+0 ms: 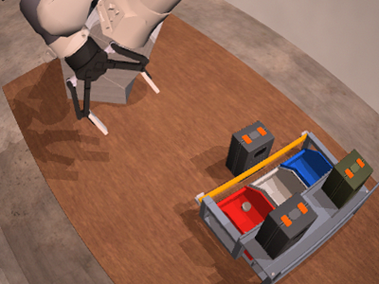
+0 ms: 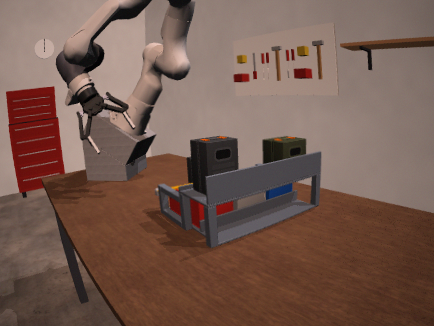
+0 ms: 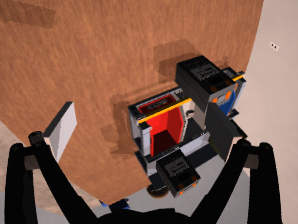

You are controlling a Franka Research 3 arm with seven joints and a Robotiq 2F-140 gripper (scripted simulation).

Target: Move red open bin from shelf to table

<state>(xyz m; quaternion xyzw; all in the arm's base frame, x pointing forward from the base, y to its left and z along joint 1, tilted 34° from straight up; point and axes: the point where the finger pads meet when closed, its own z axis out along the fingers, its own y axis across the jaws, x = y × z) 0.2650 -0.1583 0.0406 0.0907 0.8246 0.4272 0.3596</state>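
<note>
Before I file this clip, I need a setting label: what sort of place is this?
Most likely a workshop: a pegboard of hand tools hangs on the wall, a red tool chest stands beside it, and parts bins fill a shelf on the workbench.

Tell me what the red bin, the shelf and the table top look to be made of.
Red bin: likely moulded plastic, uniform saturated colour, matte.
Shelf: probably painted metal, flat grey panels and thin posts.
Table top: wood or wood veneer, reddish-brown with visible grain.

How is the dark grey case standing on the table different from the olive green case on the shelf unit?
The dark grey case is charcoal; the olive green case is olive. The grey one stands on the table top, outside the yellow bar, in front of the bins; the green one stands on the grey shelf unit, behind the blue bin. Both stand upright and carry two orange latches on top.
</note>
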